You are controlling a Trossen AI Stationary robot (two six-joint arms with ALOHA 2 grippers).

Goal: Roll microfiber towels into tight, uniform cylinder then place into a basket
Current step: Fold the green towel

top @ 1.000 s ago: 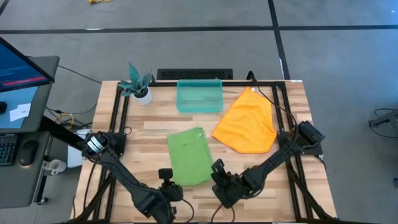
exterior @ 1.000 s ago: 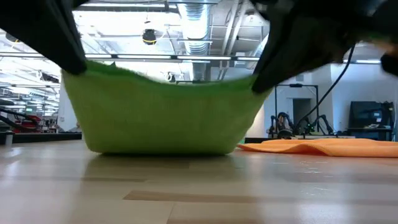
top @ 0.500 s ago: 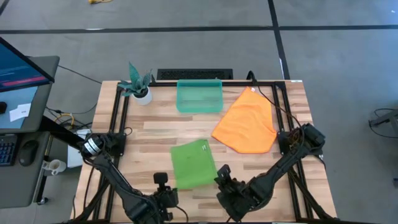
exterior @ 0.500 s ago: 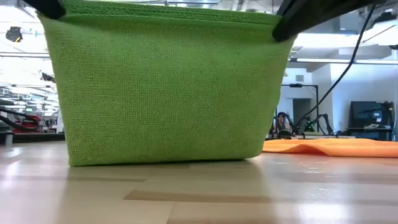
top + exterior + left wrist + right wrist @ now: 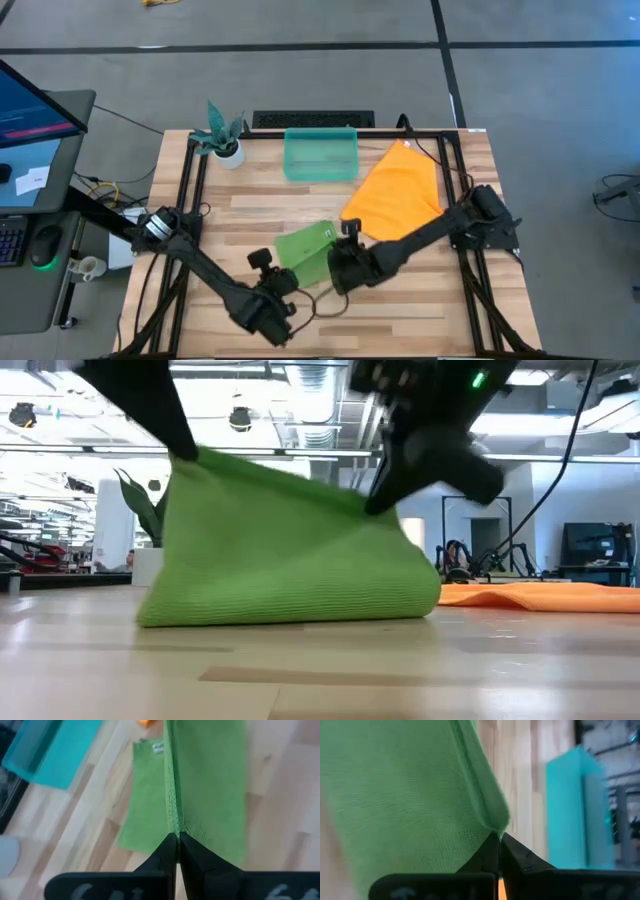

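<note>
From above I see the green towel [image 5: 303,250] folded over itself near the front middle of the surface [image 5: 250,205], its near edge lifted by both arms: my left gripper [image 5: 276,283] and right gripper [image 5: 335,270] each pinch 1 corner. The orange towel [image 5: 396,205] lies flat and spread toward the right, and the teal basket [image 5: 320,155] sits at the back edge, well apart from the green towel. At table height, the green towel [image 5: 285,560] arches into a soft fold, its lower edge resting on the wood. My left wrist view shows fingers [image 5: 167,852] clamped on the towel's hem; the right wrist view shows fingers [image 5: 492,851] pinched on a folded corner.
</note>
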